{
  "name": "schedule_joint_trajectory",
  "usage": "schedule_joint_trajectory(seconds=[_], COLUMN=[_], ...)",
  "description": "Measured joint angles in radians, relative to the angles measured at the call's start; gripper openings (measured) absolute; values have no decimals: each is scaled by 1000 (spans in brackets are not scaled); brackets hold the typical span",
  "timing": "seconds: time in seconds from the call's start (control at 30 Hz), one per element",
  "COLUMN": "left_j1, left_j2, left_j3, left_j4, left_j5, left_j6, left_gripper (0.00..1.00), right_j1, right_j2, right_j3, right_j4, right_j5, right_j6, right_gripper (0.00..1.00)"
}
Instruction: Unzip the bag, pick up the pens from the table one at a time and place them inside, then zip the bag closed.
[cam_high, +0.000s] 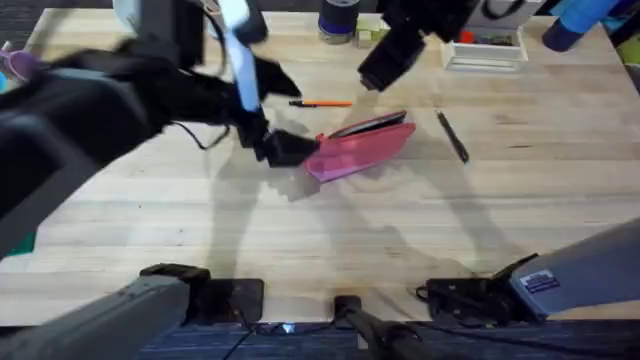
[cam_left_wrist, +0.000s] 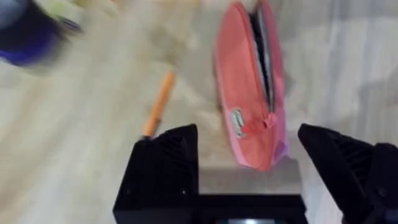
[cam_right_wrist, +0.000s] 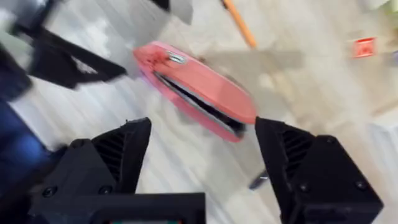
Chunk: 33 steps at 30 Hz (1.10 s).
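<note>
From my left gripper (cam_left_wrist: 249, 158), the slim orange pen (cam_left_wrist: 158, 104) ahead is smeared, its black end hidden behind one finger (cam_left_wrist: 163, 168); I can't read the pink fabric pouch's (cam_left_wrist: 239, 81) label.

Looks like a lab/workbench setup: 2 robot arms (cam_high: 120, 100) bolted at the near edge of a light wood table (cam_high: 300, 230), cables (cam_high: 470, 295) at their bases, white tray (cam_high: 485, 50) and dark jar (cam_high: 338, 20) at the far edge.
</note>
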Motion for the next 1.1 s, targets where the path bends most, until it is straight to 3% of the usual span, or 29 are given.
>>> schedule_joint_trajectory(seconds=[0.1, 0.27, 0.5, 0.67, 0.9, 1.1], left_j1=[17, 24, 24, 24, 24, 24], left_j2=[-98, -205, -279, -286, -286, -286], left_j3=[32, 36, 36, 36, 36, 36], left_j4=[-51, -155, -189, -189, -189, -189], left_j5=[-26, -92, -177, -194, -198, -198], left_j6=[-4, -7, -7, -7, -7, -7], left_gripper=[993, 993, 993, 993, 993, 993], right_j1=[0, 0, 0, 0, 11, 40], right_j2=[-32, -37, -36, -36, -36, -36], right_j3=[0, 0, 0, 0, 0, 0], right_j4=[32, 253, 309, 283, 113, 99], right_j5=[59, 114, 132, 138, 116, 97], right_j6=[-74, -253, -442, -541, -796, -885], right_gripper=[996, 996, 996, 996, 996, 996])
